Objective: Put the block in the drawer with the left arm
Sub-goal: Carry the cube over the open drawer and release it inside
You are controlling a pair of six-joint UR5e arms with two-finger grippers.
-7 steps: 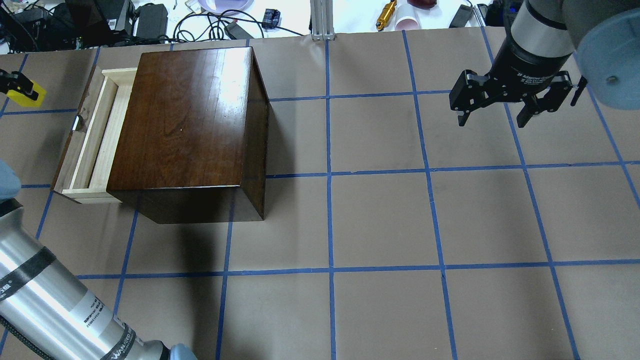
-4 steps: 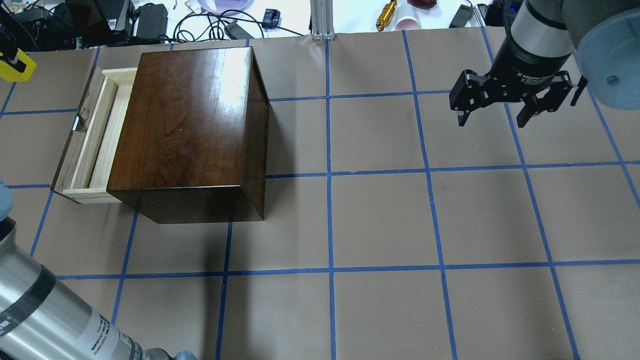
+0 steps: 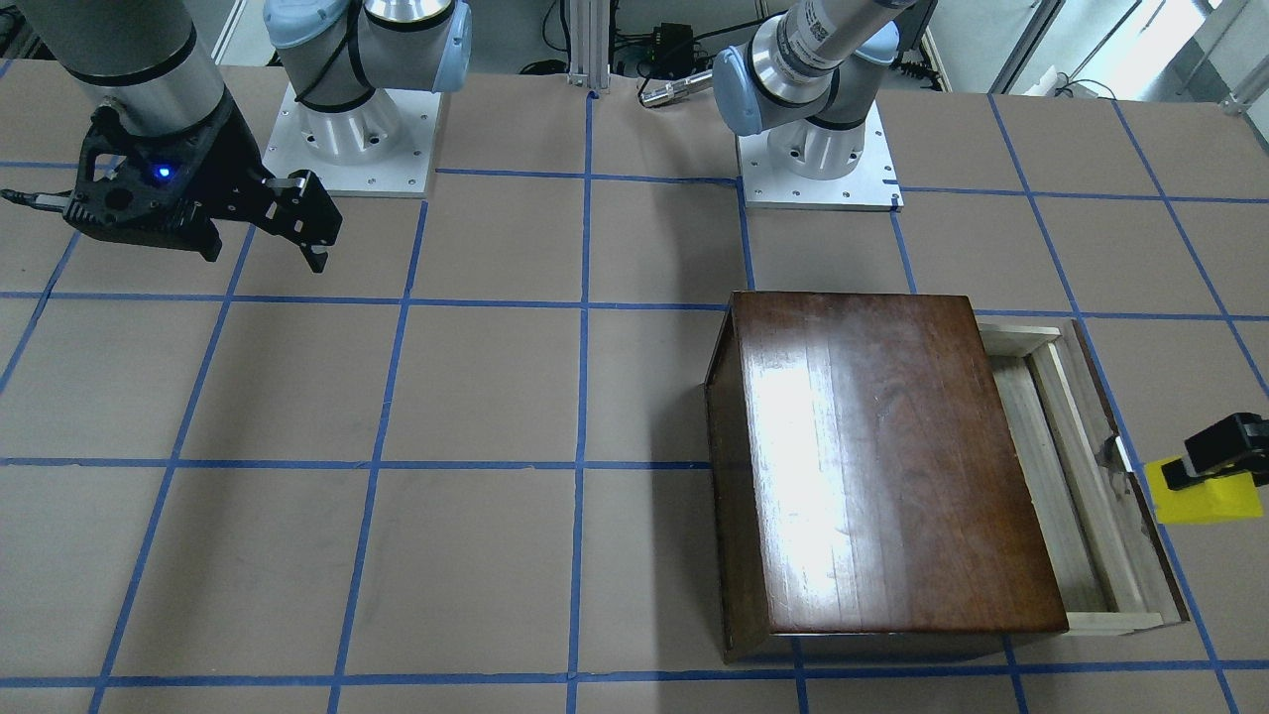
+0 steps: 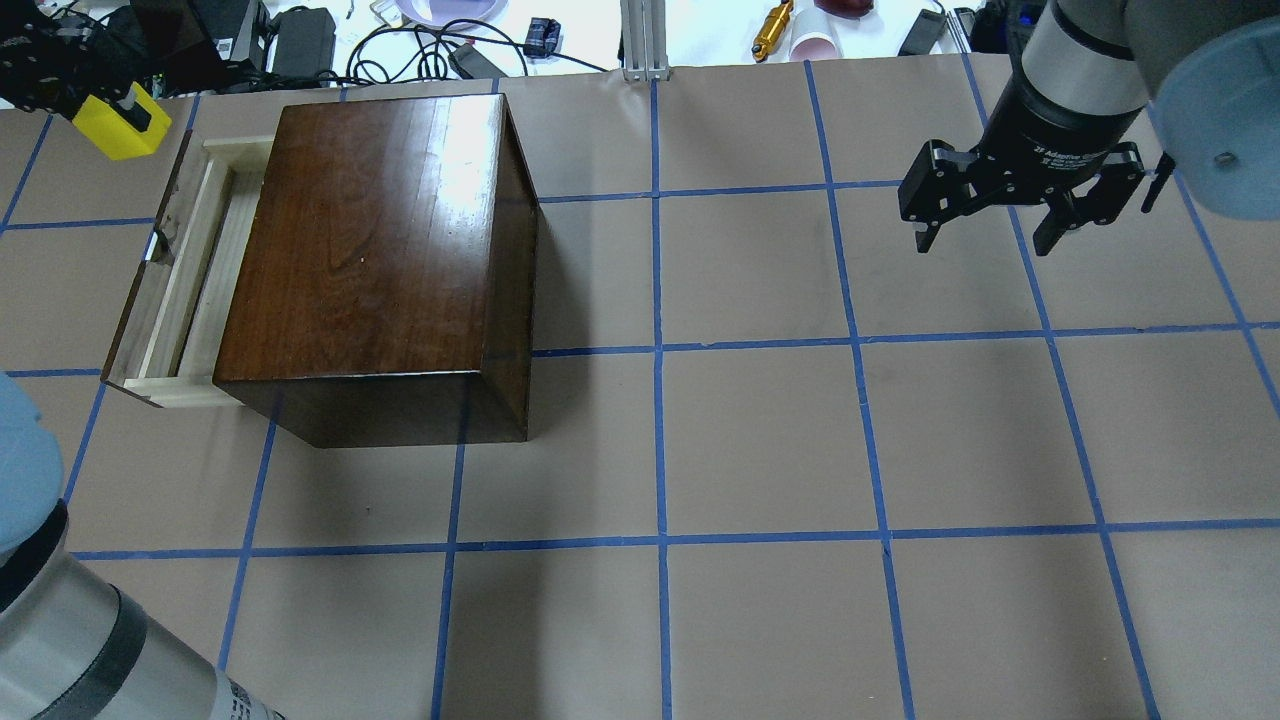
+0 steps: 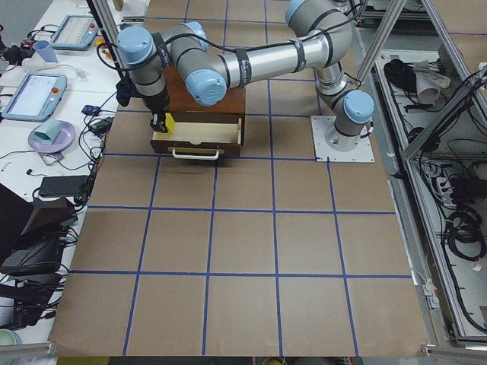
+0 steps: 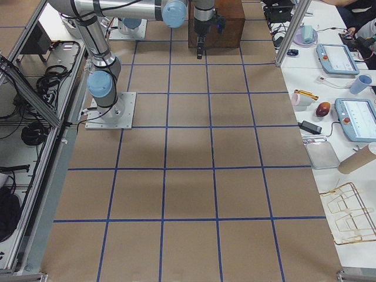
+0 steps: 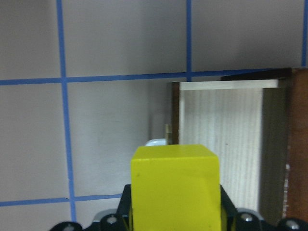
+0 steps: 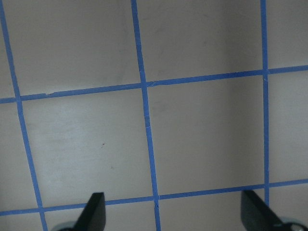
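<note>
The yellow block [image 4: 120,125] is held in my left gripper [image 4: 112,118], which is shut on it in the air. In the front view the block [image 3: 1205,496] hangs just outside the drawer's dark front panel, near the metal pull [image 3: 1115,454]. The drawer [image 4: 195,270] is pulled open from the dark-brown cabinet [image 4: 380,240], and its pale-wood tray [image 3: 1066,476] shows nothing inside. In the left wrist view the block [image 7: 175,187] fills the bottom, with the drawer [image 7: 221,144] behind it and to its right. My right gripper [image 4: 985,225] is open and empty, far off above the table.
Cables, power adapters [image 4: 300,40] and an aluminium post [image 4: 645,40] lie beyond the table's far edge. The arm bases [image 3: 818,149] stand on plates behind the cabinet. Blue tape lines grid the brown table top [image 4: 760,440].
My left gripper has carried the block toward the table's far edge, then right toward the open drawer. The right arm and the drawer have not moved.
</note>
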